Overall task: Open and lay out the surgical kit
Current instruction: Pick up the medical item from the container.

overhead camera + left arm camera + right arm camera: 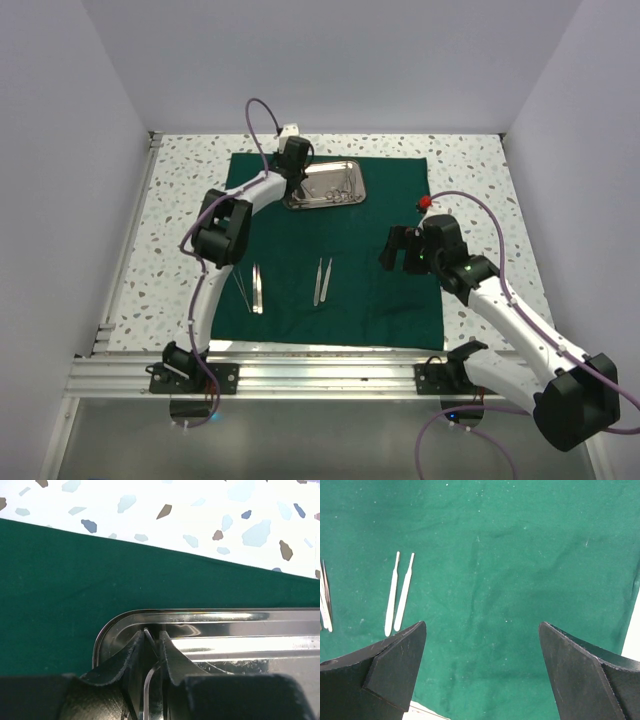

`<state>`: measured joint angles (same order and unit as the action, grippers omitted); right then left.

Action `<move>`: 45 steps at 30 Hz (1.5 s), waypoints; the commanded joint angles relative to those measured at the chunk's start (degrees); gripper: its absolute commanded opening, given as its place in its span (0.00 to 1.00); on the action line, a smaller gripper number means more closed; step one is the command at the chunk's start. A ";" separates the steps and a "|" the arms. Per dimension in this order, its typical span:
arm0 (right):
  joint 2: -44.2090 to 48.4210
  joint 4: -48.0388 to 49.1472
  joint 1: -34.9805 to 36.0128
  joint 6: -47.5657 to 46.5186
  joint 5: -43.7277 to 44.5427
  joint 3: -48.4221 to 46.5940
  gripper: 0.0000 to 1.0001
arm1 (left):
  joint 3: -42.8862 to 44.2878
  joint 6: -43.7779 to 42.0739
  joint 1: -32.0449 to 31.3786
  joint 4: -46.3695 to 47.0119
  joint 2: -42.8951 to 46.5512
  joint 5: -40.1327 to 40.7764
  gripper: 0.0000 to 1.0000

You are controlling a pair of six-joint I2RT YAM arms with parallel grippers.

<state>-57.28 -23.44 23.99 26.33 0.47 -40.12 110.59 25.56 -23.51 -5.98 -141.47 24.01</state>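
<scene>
While inside tray (210, 616), instrument ring (150, 637) between left jaws

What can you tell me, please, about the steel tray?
The steel tray is a shiny, shallow rectangle with rounded corners and a raised rim, lying flat on the dark green cloth near its far edge. Scissor-like instruments lie inside. The left gripper reaches into one corner, its fingers closed about a thin metal loop.

Tabletop (470, 160), white with coloured speckles: bare band just beyond the left gripper (297, 186), also out to the right of the right gripper (398, 255). Aluminium rail (320, 375) along the near edge, behind both grippers. Plain white walls (60, 150) surround.
</scene>
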 commanded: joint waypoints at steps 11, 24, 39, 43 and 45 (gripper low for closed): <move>-0.73 2.08 -0.08 0.39 -0.29 0.04 0.98 | 4.90 -1.83 1.27 -7.64 -3.81 -4.58 0.00; -0.56 2.08 -0.08 0.39 -0.29 0.04 0.98 | 0.33 -5.52 1.18 -1.41 3.56 -7.57 0.00; -0.20 2.08 -0.08 0.48 -0.29 0.22 0.98 | -3.96 -6.67 -0.05 0.00 15.69 -8.10 0.00; -0.12 2.17 -0.08 0.48 -0.29 0.22 0.98 | -15.90 -4.13 -1.98 4.20 24.19 -8.28 0.00; -0.03 2.17 -0.08 0.48 -0.29 0.30 0.98 | -25.47 -2.54 -2.94 7.19 27.72 -8.19 0.00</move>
<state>-57.80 -23.07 23.99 26.35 0.47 -40.12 94.17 20.64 -24.56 -3.68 -120.07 16.23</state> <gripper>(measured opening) 0.985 0.011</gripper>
